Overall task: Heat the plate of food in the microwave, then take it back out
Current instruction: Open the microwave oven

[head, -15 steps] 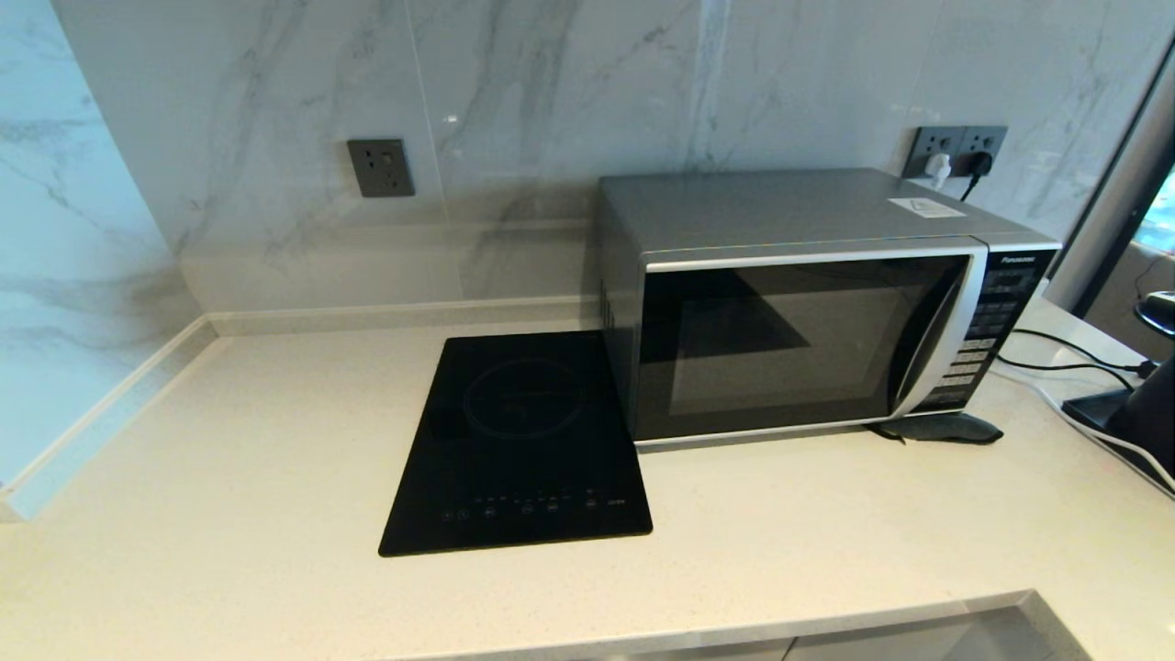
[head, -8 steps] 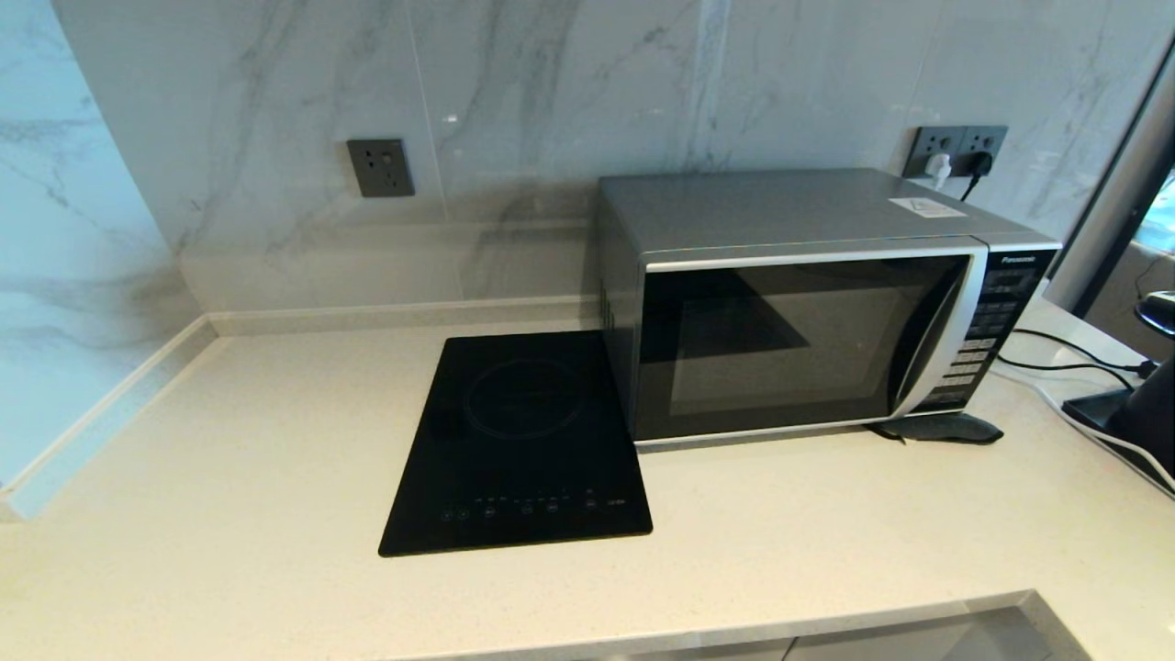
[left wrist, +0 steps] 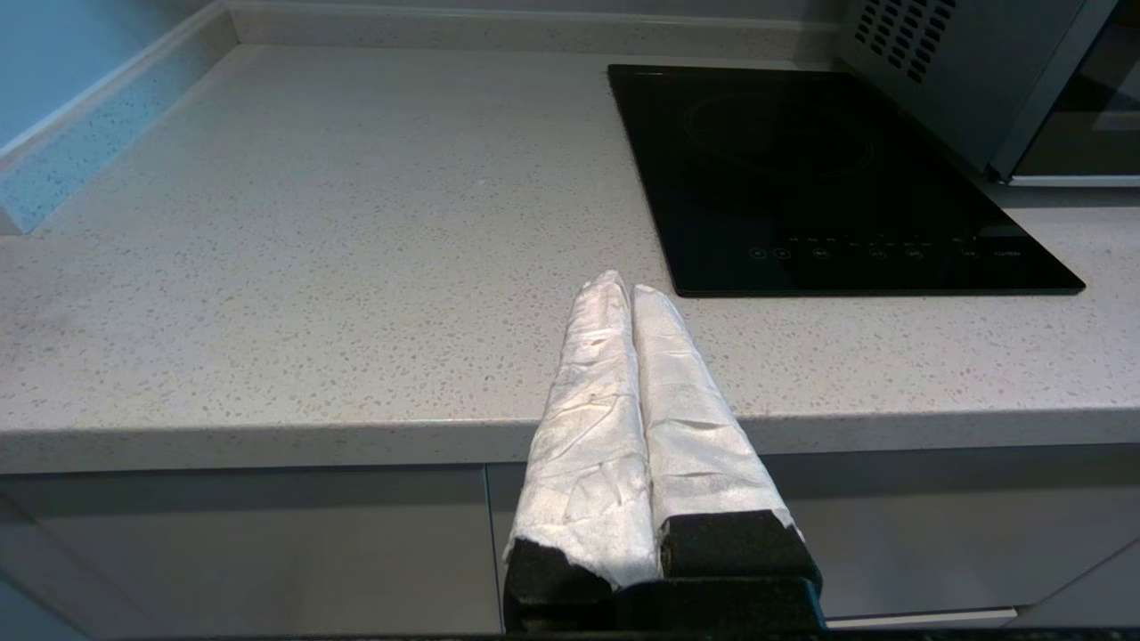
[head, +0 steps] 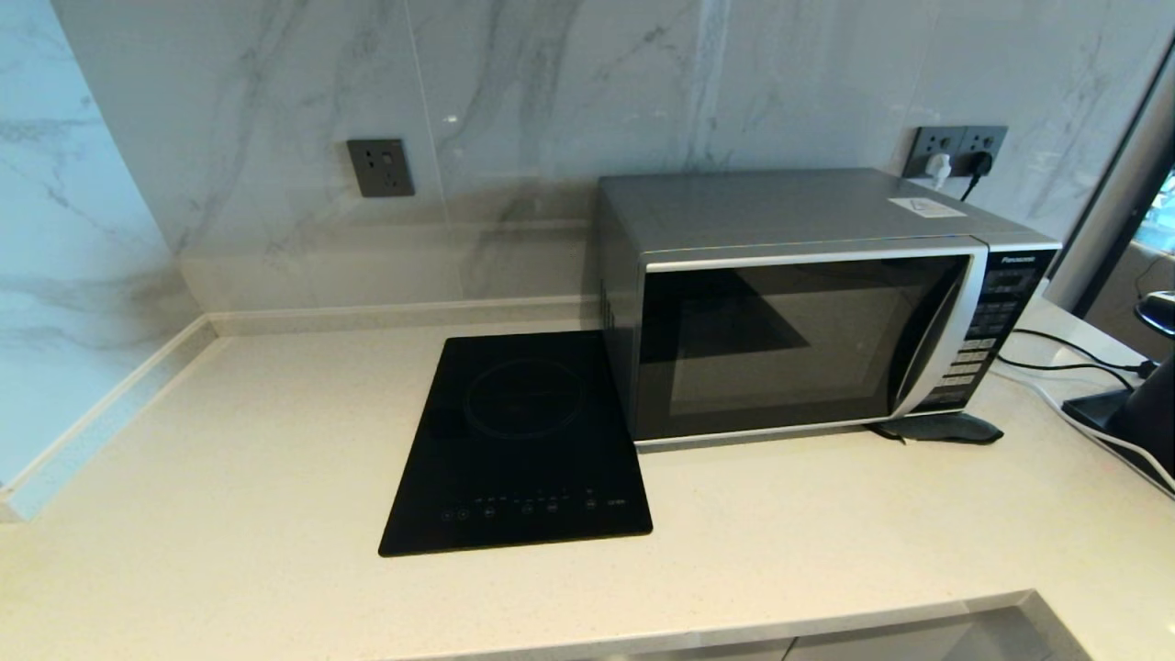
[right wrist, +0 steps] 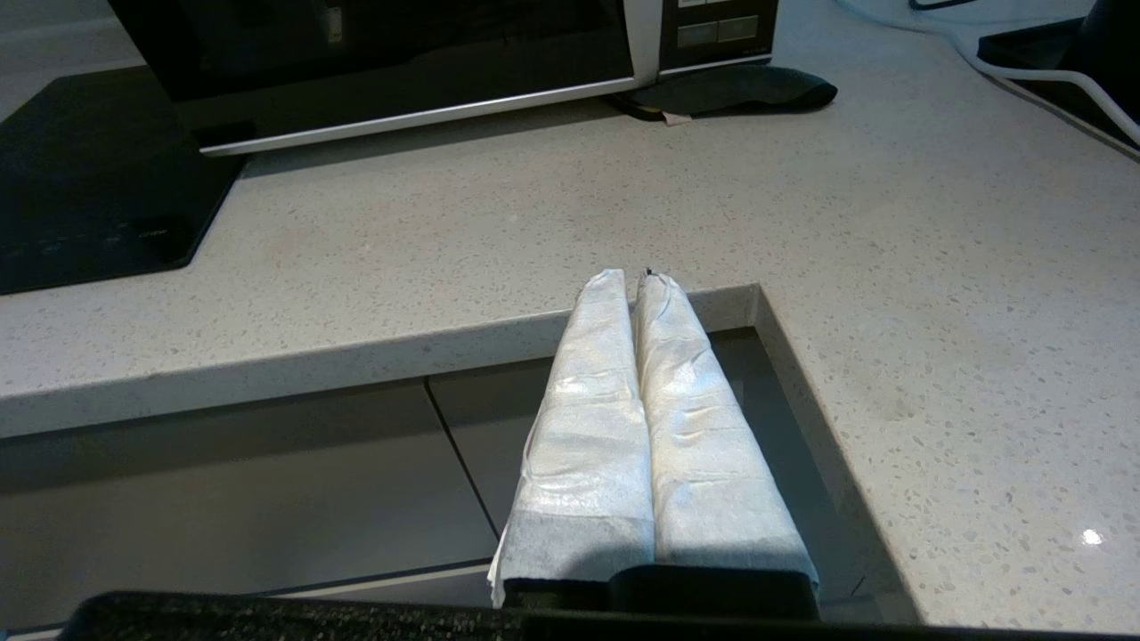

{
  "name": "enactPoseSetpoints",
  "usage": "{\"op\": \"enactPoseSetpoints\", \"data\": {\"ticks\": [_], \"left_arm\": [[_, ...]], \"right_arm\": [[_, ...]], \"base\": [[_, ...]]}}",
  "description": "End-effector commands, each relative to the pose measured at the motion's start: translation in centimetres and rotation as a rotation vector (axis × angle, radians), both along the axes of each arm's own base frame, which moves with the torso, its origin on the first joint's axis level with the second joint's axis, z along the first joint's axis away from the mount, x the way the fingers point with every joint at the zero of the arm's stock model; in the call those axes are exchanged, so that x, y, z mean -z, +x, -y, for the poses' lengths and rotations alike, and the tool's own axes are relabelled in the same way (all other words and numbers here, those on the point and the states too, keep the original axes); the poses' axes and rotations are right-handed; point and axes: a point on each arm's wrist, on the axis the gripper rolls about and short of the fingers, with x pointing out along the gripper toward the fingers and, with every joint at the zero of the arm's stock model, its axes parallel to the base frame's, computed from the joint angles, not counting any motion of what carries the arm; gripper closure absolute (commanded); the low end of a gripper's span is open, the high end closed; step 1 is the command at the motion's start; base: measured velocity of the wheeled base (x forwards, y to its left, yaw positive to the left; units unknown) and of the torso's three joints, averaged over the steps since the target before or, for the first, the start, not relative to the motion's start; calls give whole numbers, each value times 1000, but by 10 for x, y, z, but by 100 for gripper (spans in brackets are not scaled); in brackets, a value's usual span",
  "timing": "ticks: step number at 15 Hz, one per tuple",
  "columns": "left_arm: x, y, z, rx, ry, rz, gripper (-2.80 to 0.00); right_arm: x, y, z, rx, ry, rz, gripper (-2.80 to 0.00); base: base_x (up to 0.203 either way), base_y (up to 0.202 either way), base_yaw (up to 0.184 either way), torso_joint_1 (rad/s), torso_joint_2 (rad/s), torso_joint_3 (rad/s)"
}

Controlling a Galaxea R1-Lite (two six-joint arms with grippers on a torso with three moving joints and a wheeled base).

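Two grippers are seen only in their own wrist views, both held back at the counter's front edge: the left gripper (left wrist: 623, 289), its white-wrapped fingers (left wrist: 592, 392) pressed together on nothing, sits before the flat black induction hob (left wrist: 819, 178); the right gripper (right wrist: 634, 283), fingers (right wrist: 686, 401) likewise closed and empty, sits before the notched corner of the speckled cream stone countertop (head: 229, 477). The boxy silver microwave with dark glass door (head: 808, 303) stands against the marble wall, just beside the hob, door shut, its curved silver handle (head: 936, 340) next to the black button panel (head: 996, 321). A dark flat pad (head: 936, 428) lies under its front right corner. No lilac plate of food is visible on the counter or in either wrist view (whether it lies behind the dark glass cannot be told). The stage is judged to be either the very start or the heating wait. Risks from here: the handle could be missed or slipped off if the closed fingers are not opened first; the microwave could be dragged forward if the door is pulled hard; the panel could be pressed by accident, given its closeness to the handle; the cables (head: 1065, 358) at the right could be snagged by the right arm.
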Motion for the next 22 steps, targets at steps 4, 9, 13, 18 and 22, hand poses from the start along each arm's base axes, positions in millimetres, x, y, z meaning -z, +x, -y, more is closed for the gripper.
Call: {"op": "enactPoseSetpoints", "data": {"ticks": [4,9,13,18,22], "left_arm": [[0,0,0,-1,-1,-1,0],[0,0,0,-1,-1,-1,0],[0,0,0,-1,-1,-1,0],[0,0,0,-1,-1,-1,0],[0,0,0,-1,-1,-1,0]], "right_arm": [[0,0,0,1,3,-4,0],[0,0,0,1,3,-4,0],[0,0,0,1,3,-4,0],[0,0,0,1,3,-4,0],[0,0,0,1,3,-4,0]], "base": [[0,0,0,0,0,0],[0,0,0,0,0,0],[0,0,0,0,0,0],[0,0,0,0,0,0],[0,0,0,0,0,0]]}}
